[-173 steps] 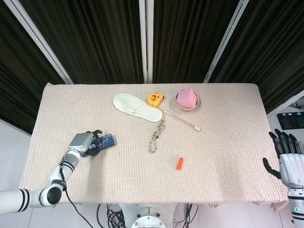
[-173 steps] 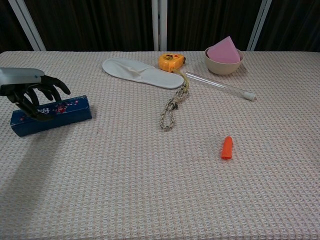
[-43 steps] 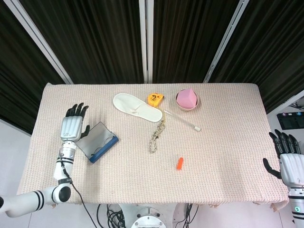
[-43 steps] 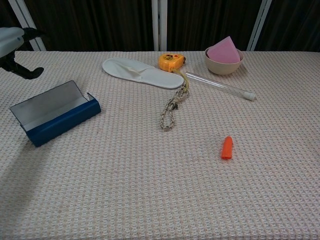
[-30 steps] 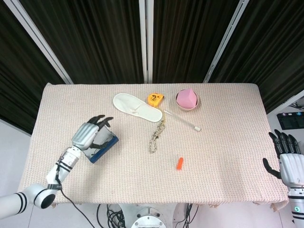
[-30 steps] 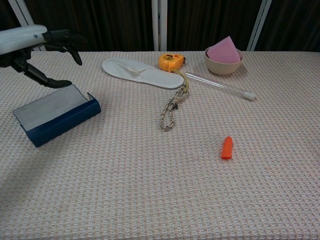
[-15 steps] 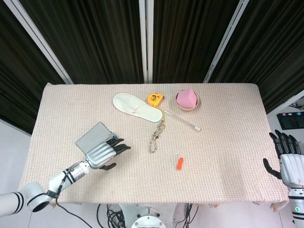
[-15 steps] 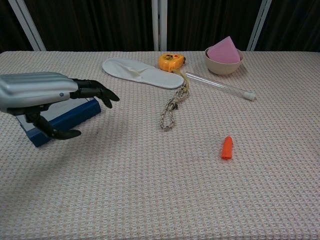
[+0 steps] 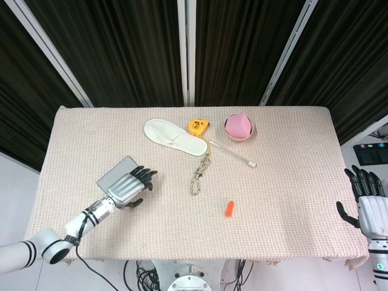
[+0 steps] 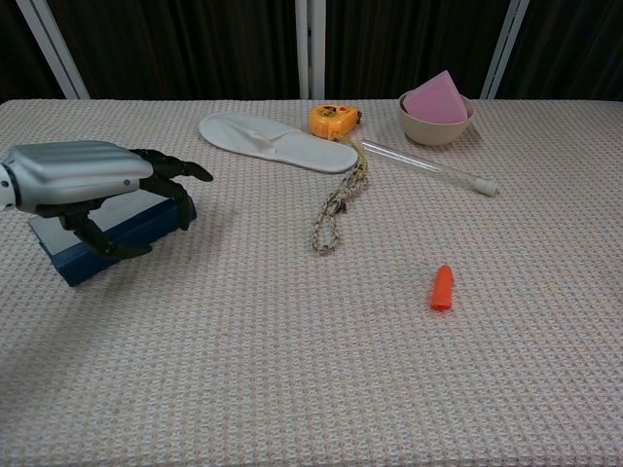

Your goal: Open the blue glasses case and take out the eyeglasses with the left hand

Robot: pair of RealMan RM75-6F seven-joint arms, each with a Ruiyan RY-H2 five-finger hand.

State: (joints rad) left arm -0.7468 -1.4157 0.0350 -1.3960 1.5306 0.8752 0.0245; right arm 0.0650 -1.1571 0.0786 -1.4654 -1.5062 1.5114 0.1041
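Left hand (image 10: 92,190) back over case (image 10: 127,229) (open)

Bright, even light from overhead in both views; soft shadows lie under the left robot hand (image 10: 83,185) on the desk (image 10: 321,370), everything sharp, backdrop dark, no glare

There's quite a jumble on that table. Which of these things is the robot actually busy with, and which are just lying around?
Part of the job:
blue glasses case, lid open
left hand, over the case

Just lying about:
white slipper
yellow tape measure
rope
clear tube
bowl with a pink cone
orange piece
right hand, off the table's edge
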